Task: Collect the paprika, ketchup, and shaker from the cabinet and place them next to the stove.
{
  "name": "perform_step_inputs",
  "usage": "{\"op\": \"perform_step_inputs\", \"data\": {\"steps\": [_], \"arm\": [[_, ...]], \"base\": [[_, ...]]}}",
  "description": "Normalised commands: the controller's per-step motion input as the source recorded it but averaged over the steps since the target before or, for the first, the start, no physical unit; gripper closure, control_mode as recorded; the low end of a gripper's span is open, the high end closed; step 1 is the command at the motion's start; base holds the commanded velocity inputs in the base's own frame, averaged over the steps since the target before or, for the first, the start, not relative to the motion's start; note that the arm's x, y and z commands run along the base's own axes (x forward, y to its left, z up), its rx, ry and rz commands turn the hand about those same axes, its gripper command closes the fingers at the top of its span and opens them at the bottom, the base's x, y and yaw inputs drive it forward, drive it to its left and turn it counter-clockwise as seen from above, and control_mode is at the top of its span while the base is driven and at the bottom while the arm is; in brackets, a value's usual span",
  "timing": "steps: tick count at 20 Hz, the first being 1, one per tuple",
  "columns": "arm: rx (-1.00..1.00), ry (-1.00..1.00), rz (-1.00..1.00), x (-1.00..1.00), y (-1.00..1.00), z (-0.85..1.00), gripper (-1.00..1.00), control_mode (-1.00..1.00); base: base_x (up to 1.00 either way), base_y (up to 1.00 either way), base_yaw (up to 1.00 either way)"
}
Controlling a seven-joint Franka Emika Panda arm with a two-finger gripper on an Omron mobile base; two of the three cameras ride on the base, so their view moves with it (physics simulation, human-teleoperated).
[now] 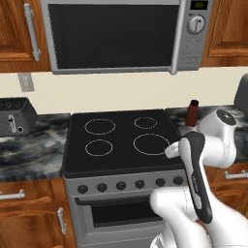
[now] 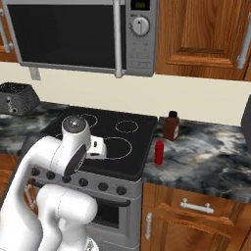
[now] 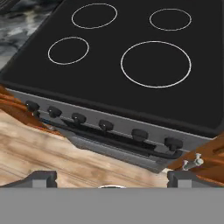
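My claw [image 3: 112,177] hangs spread and empty over the stove [image 2: 112,142] front. Paprika [image 2: 170,126] and ketchup [image 2: 159,152] stand on the counter [image 2: 206,152] just right of the stove. Risk: a careless swing could topple the ketchup

Paprika [image 2: 170,126], ketchup [image 2: 159,152] upright on counter right of stove [image 2: 127,147]

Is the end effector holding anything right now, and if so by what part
Nothing is held. The end effector is open, hanging above the stove front with nothing between its fingers.
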Motion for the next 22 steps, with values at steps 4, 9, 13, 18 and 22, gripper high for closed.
{"op": "perform_step_inputs", "data": {"steps": [4,9,13,18,22], "arm": [[0.00,0.00,0.00,0.00,0.00,0.00,-1.00,1.00],[0.00,0.00,0.00,0.00,0.00,0.00,-1.00,1.00],[0.00,0.00,0.00,0.00,0.00,0.00,-1.00,1.00],[0.00,0.00,0.00,0.00,0.00,0.00,-1.00,1.00],[0.00,0.00,0.00,0.00,0.00,0.00,-1.00,1.00]], "base": [[-0.91,0.58,-0.07],[-0.88,0.86,-0.01],[-0.67,0.97,0.01],[-0.45,0.93,0.20],[-0.22,0.80,0.32]]}}
